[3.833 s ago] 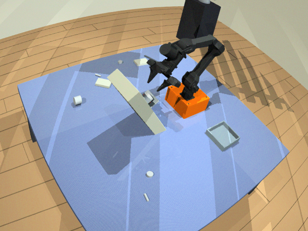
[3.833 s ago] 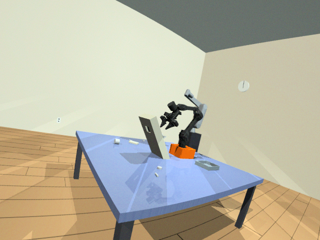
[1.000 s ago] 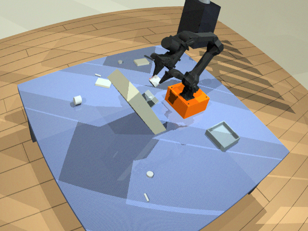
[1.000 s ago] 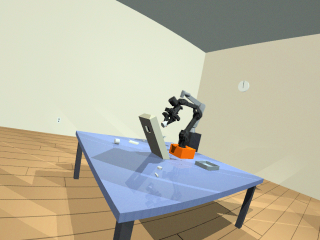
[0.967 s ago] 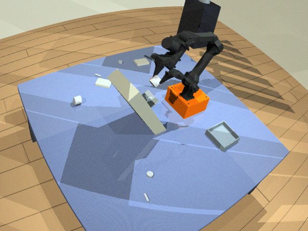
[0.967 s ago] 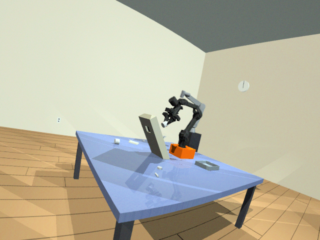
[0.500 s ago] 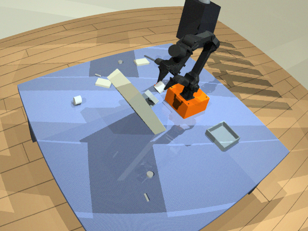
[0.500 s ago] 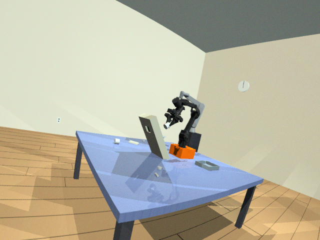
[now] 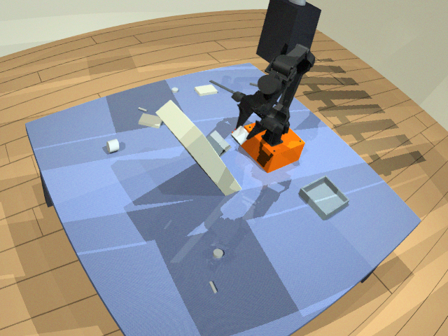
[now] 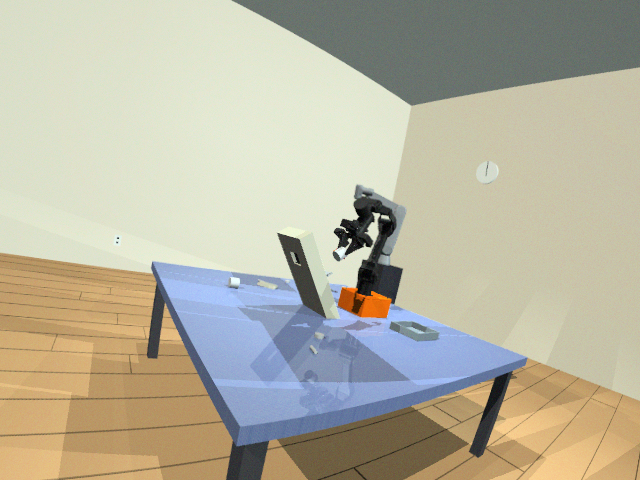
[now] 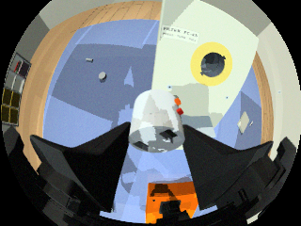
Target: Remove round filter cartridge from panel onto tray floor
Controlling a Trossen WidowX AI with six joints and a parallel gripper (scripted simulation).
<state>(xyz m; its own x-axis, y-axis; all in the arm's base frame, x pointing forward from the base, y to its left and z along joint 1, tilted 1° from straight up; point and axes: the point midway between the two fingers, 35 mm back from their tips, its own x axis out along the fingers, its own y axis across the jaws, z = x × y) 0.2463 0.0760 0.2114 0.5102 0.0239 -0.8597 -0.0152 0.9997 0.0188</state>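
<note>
Filter cartridge (image 9: pixel 240 135) (image 10: pixel 339 253) (image 11: pixel 156 118) | clamped in fingers (image 9: pixel 246 132) (image 10: pixel 351 250) | out of panel (image 9: pixel 197 144) (image 10: pixel 310 273) (image 11: pixel 183 47)

I see pale cream, flat walls (image 10: pixel 206 129) meeting under a dark grey ceiling (image 10: pixel 465 46); a round white clock (image 10: pixel 487 172) hangs on one; brown plank flooring (image 9: pixel 22 260) (image 10: pixel 103 413) surrounds a blue rectangular tabletop (image 9: pixel 253 289) (image 10: pixel 258 397), crossed by shadows and light streaks.
</note>
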